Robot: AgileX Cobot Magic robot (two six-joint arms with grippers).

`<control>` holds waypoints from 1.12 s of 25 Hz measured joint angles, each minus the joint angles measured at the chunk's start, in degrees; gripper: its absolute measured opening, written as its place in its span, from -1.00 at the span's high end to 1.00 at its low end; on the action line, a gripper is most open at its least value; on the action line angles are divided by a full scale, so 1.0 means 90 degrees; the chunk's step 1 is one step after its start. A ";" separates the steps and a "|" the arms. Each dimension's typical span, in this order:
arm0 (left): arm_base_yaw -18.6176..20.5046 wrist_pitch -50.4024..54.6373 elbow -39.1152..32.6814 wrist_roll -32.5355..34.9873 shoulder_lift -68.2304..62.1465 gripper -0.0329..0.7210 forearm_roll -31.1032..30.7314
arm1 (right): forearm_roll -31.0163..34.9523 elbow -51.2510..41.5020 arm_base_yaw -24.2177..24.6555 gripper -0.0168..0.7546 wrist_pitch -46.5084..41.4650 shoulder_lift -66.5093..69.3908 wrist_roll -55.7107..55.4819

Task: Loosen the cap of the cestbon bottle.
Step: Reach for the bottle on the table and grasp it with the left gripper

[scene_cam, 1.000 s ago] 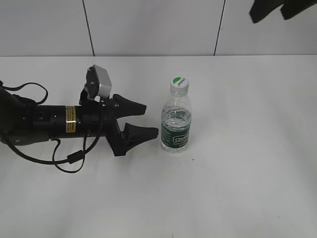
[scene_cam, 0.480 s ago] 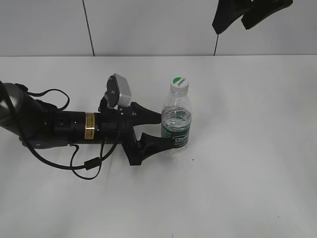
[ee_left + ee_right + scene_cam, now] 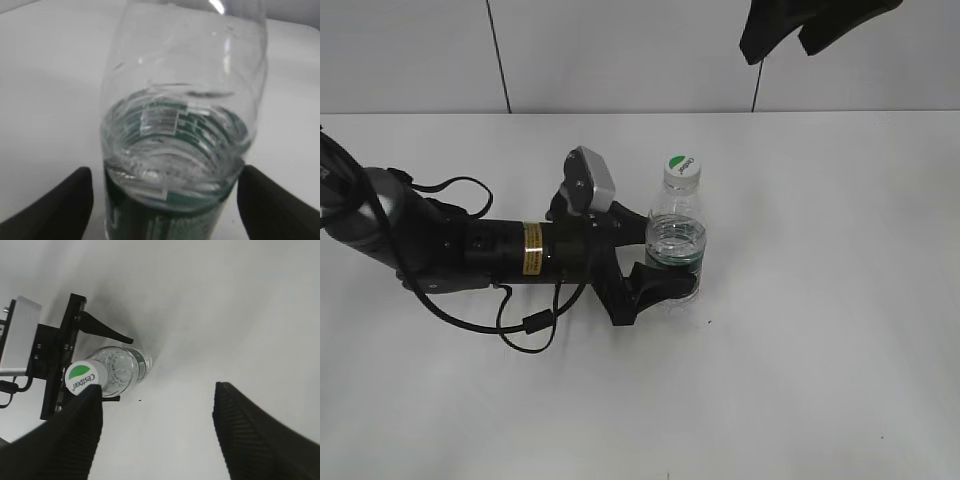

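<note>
1. My left gripper [image 3: 665, 262] has slid right across the table [image 3: 820, 300] since a second ago, when it lay short of the bottle [image 3: 675, 240]; now one finger sits on each side of the green label band.
2. Its jaws are apart around the bottle. In my left wrist view both dark fingers [image 3: 55, 210] stand beside the bottle [image 3: 180, 150], and I cannot tell if they touch it.
3. The bottle stands upright near the middle of the table, partly filled with water, with the white cap [image 3: 682, 171] on its neck.
4. My right gripper [image 3: 798, 25] has come leftward along the top edge, high above the table, jaws wide apart and holding nothing.
5. From my right wrist, the cap [image 3: 81, 378] shows beside my left-hand finger [image 3: 60, 440].
6. A black cable [image 3: 520, 325] loops on the table beneath my left arm.
</note>
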State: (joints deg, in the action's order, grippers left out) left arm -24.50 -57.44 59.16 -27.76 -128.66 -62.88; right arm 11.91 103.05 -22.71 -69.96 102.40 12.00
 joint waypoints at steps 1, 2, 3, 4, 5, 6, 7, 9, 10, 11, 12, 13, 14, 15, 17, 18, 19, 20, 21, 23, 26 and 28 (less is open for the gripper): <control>-0.0038 0.0027 0.0064 0.0000 -0.0034 -0.51 0.0027 | 0.0040 0.0000 0.0000 -0.40 0.0000 0.0000 0.0000; -0.0076 0.0062 0.0108 0.0000 -0.0067 -0.51 0.0034 | 0.0088 0.0000 0.0000 -0.40 0.0000 0.0000 0.0000; -0.0106 0.0078 0.0134 0.0000 -0.0101 -0.51 0.0042 | 0.0133 0.0000 0.0000 -0.40 0.0000 0.0000 0.0000; -0.0134 0.0078 0.0145 0.0000 -0.0142 -0.51 0.0068 | 0.0142 0.0000 0.0000 -0.40 0.0000 0.0000 0.0000; -0.0151 0.0078 0.0165 0.0000 -0.0179 -0.51 0.0096 | 0.0156 0.0000 0.0000 -0.40 0.0000 0.0000 0.0000; -0.0168 0.0092 0.0166 0.0000 -0.0224 -0.51 0.0109 | 0.0169 0.0000 0.0000 -0.40 0.0000 0.0000 0.0000; -0.0168 0.0095 0.0166 0.0000 -0.0266 -0.51 0.0116 | 0.0177 0.0000 0.0000 -0.40 0.0000 0.0000 0.0000; -0.0174 0.0110 0.0166 0.0000 -0.0304 -0.49 0.0137 | 0.0189 0.0000 0.0000 -0.40 0.0000 0.0000 0.0000; -0.0174 0.0110 0.0171 0.0000 -0.0304 -0.47 0.0151 | 0.0196 0.0000 0.0000 -0.40 0.0000 0.0000 0.0000; -0.0174 0.0110 0.0171 0.0000 -0.0304 -0.44 0.0172 | 0.0204 0.0000 0.0000 -0.40 0.0000 0.0000 0.0000; -0.0174 0.0113 0.0171 0.0000 -0.0304 -0.41 0.0199 | 0.0219 0.0000 0.0000 -0.40 0.0000 0.0000 0.0000; -0.0174 0.0118 0.0171 0.0000 -0.0304 -0.38 0.0226 | 0.0232 0.0000 0.0000 -0.40 -0.0005 0.0000 0.0000; -0.0174 0.0118 0.0171 0.0000 -0.0304 -0.34 0.0257 | 0.0246 0.0000 0.0000 -0.40 -0.0005 0.0000 0.0000; -0.0174 0.0118 0.0171 0.0000 -0.0304 -0.32 0.0274 | 0.0260 0.0000 0.0000 -0.40 -0.0005 0.0000 0.0000; -0.0174 0.0098 0.0171 0.0000 -0.0304 -0.27 0.0289 | 0.0299 0.0000 0.0000 -0.40 -0.0005 0.0039 0.0000; -0.0174 0.0092 0.0171 0.0000 -0.0304 -0.25 0.0294 | 0.0327 0.0000 0.0000 -0.40 -0.0005 0.0068 0.0000; -0.0174 0.0076 0.0171 0.0000 -0.0309 -0.23 0.0294 | 0.0367 0.0008 0.0000 -0.40 -0.0005 0.0090 0.0000; -0.0174 0.0070 0.0171 0.0000 -0.0309 -0.21 0.0294 | 0.0436 0.0008 0.0000 -0.40 -0.0005 0.0114 0.0000; -0.0174 0.0064 0.0171 0.0000 -0.0309 -0.20 0.0294 | 0.0497 0.0008 -0.0005 -0.40 -0.0005 0.0120 0.0000; -0.0174 0.0065 0.0171 0.0000 -0.0309 -0.20 0.0294 | 0.0546 0.0008 -0.0027 -0.40 -0.0005 0.0120 0.0000; -0.0174 0.0065 0.0171 0.0000 -0.0309 -0.20 0.0294 | 0.0392 0.0008 -0.0189 -0.40 -0.0005 0.0125 0.0000; -0.0174 0.0057 0.0171 0.0000 -0.0309 -0.20 0.0294 | 0.0212 0.0008 -0.0408 -0.40 -0.0005 0.0141 0.0000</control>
State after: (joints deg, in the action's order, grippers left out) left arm -26.07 -56.92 60.69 -27.76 -131.43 -60.23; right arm 13.82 103.12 -26.38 -70.00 103.67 12.00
